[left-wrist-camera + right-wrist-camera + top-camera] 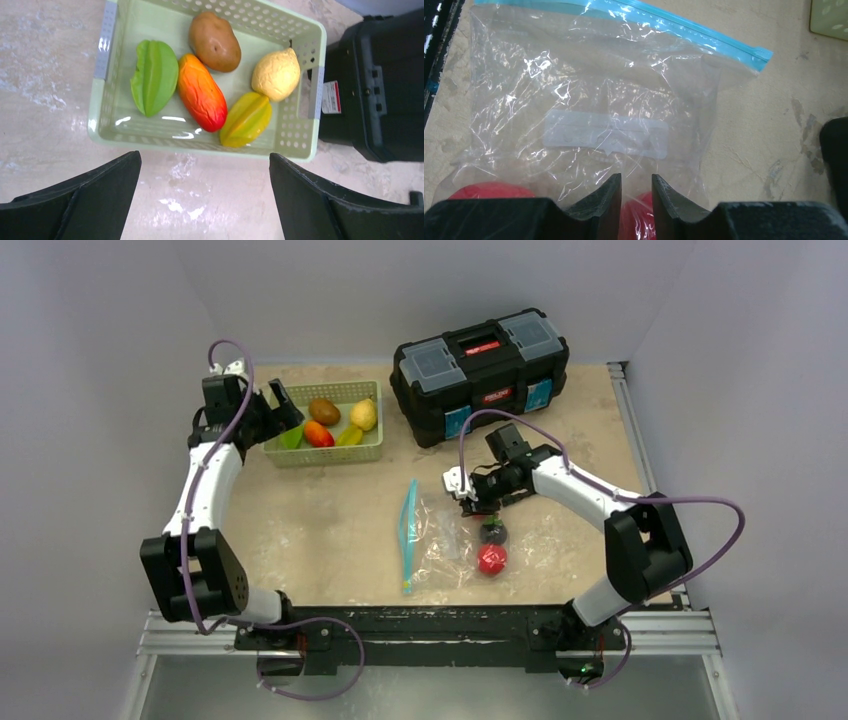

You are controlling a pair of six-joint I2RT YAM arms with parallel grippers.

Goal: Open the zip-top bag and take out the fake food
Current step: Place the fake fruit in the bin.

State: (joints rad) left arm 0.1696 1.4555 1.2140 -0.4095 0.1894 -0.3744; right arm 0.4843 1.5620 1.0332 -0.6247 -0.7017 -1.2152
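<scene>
Bag (440,545) lies flat on the desk (330,530) between the arms, with its zip strip (408,530) on the side toward the left arm.

Progress: five pieces of food (200,92) are counted in the basket (330,455). Three more are seen inside the bag, at the end away from the strip. The task is judged well past half, with only those three left to be taken out. Whether the strip is parted cannot be told.

Left claw (285,410): fingers wide apart, nothing held, beside the basket.

Right claw (482,508): over the bag at the pieces, fingers nearly together with a thin gap. Whether plastic is pinched cannot be told.

Views: the overall layout is given only from the top, where two bagged pieces read red and one dark. From the right wrist, red is seen through the plastic at two pieces, and a pale label patch is shown. The basket's colours are resolved best from the left wrist (green, orange-red, brown, two yellow), and the bag is absent there.
</scene>
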